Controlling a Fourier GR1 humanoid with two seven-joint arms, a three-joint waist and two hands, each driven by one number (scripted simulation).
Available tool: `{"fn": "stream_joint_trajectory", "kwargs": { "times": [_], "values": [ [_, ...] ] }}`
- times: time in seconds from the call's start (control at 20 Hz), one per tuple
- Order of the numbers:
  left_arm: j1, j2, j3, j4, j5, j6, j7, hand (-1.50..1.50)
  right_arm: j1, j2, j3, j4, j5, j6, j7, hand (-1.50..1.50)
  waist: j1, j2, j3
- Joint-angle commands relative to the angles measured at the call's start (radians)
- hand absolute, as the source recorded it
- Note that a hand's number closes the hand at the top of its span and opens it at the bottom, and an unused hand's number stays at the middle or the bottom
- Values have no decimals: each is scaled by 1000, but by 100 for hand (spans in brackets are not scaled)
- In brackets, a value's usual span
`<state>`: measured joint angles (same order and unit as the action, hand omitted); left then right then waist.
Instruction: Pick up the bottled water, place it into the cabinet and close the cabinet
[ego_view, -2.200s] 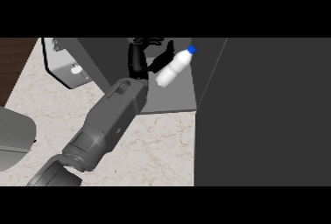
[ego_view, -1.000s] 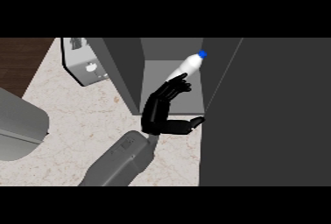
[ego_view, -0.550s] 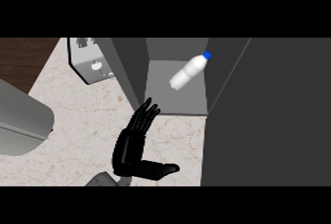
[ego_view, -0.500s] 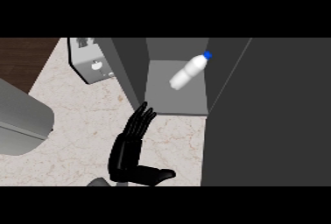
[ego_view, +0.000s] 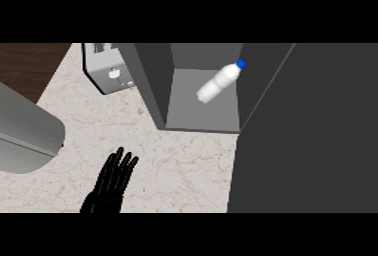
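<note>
The water bottle (ego_view: 218, 84), clear white with a blue cap, lies tilted inside the open grey cabinet (ego_view: 201, 120), cap toward the upper right. Nothing touches it. My left hand (ego_view: 111, 182) shows at the lower left over the marble counter, well below and left of the cabinet. Its fingers are straight, point up the view and hold nothing. The cabinet's dark door (ego_view: 310, 135) stands open and fills the right side. The right hand does not show.
A grey boxy appliance (ego_view: 109, 75) with a round knob stands left of the cabinet's side wall. A large rounded grey object (ego_view: 26, 130) takes up the left edge. Dark wood (ego_view: 29, 62) lies past the counter's upper-left edge.
The left hand let go of the bottle inside the cabinet and drew back down toward the lower edge. The bottle stays in the cabinet. The view has shifted slightly.
</note>
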<state>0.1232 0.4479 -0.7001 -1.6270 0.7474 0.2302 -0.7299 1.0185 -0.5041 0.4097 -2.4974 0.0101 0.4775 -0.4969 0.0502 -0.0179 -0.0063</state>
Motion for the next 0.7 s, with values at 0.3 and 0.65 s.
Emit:
{"fn": "stream_joint_trajectory", "kwargs": {
  "times": [0.3, 0.65],
  "values": [
    [242, 245, 120, -116, 55, -186, -153, -150, -142, -30, 170, -201, 174, -33, 215, 150, 10, 8, -3],
    [297, 341, 190, -130, 90, -300, -196, -150, -283, 2, 310, -177, 108, -66, 429, 150, 26, 28, -4]
  ]
}}
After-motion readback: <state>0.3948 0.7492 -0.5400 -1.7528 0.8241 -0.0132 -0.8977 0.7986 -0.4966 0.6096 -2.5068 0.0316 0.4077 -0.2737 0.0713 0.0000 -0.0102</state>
